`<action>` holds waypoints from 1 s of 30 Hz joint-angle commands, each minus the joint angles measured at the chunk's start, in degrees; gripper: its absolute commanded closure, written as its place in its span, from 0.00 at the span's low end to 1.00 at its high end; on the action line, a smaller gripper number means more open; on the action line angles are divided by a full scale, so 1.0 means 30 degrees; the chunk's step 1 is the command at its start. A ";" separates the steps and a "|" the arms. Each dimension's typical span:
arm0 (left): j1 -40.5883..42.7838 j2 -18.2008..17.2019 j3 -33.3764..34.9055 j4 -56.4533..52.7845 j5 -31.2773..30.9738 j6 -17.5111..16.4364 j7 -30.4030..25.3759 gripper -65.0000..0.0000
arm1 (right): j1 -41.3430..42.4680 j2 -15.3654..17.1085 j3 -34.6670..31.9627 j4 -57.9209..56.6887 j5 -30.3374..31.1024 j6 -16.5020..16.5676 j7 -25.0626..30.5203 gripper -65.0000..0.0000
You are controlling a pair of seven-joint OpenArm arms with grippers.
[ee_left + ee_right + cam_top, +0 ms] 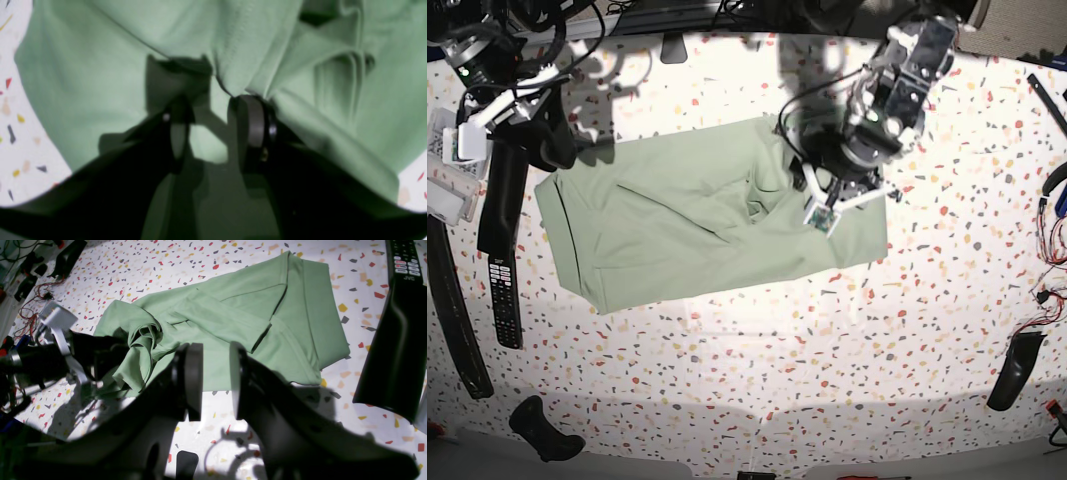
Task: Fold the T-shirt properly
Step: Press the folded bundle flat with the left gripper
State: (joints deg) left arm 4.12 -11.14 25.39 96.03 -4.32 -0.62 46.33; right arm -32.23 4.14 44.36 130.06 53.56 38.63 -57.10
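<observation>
- Two grippers, one shirt (697,225), spread and partly folded on the speckled table (757,370).
- Left gripper (213,128) held above the shirt's rumpled end, jaws apart with a strip of green cloth showing between them.
- Right-hand finger (252,123) of that gripper above a bunched ridge of fabric; no cloth is actually pinched.
- Just ahead of the left gripper: gathered folds and a stitched hem, standing up from the flatter cloth.
- To either side of it: cloth, then bare table at the far edges of the wrist view.
- Right gripper (215,380) raised off the table, clear of the shirt, jaws parted with nothing between them.
- Ahead of the right gripper: the shirt, its smoother folded end to the right, the crumpled end to the left beside the other arm.
- Right of the right gripper: a black remote (403,260) lying on the table, close to the shirt's edge.
- In the base view, the remote (505,285) just beyond the shirt's folded end.
</observation>
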 commanded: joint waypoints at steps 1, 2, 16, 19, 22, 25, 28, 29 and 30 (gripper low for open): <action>-0.0503 0.0270 -0.0051 0.0306 -0.0015 -0.0015 -0.0240 0.66 | 0.0022 0.0153 0.0080 0.0248 0.0372 0.0197 0.0525 0.81; -0.0780 0.0459 -0.0051 0.0306 -0.0102 -0.0015 -0.0168 0.66 | 0.0066 0.0146 0.0080 0.0248 0.0372 0.0189 0.0597 0.81; -0.3752 0.2237 -0.0051 -0.3920 -0.0117 -0.0801 -0.1610 0.66 | 0.0903 0.0153 0.0080 0.0248 0.0372 0.0189 0.0452 0.81; -0.4736 0.2229 -0.0051 -0.5646 -0.0852 -0.0801 -0.1858 0.66 | 0.0903 0.0153 0.0073 0.0248 0.0372 0.0189 0.0437 0.81; -0.5581 0.2302 -0.0051 -0.5756 -0.1450 -0.0809 -0.1610 0.66 | 0.0911 0.0146 0.0080 0.0248 0.0372 0.0189 0.0437 0.81; -0.6433 0.2725 -0.0051 -0.5756 -0.1443 -0.0816 -0.1362 0.66 | 0.0911 0.0146 0.0080 0.0248 0.0372 0.0189 0.0444 0.81; -0.7096 0.3249 -0.0051 -0.5770 -0.1443 -0.0903 -0.1486 0.66 | 0.0911 0.0146 0.0080 0.0248 0.0364 0.0189 0.0444 0.81; -0.7206 0.3446 -0.0051 -0.5770 -0.1428 -0.1115 -0.1610 0.66 | 0.0911 0.0146 0.0073 0.0248 0.0372 0.0182 0.0444 0.81; -0.7271 0.3592 -0.0051 -0.5770 -0.1384 -0.1319 -0.1938 0.66 | 0.0911 0.0146 0.0073 0.0248 0.0364 0.0189 0.0444 0.81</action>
State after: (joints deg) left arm -16.58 -0.67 25.39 77.82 -8.58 -4.64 41.01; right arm -29.52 4.14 44.36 130.04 53.58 38.65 -57.10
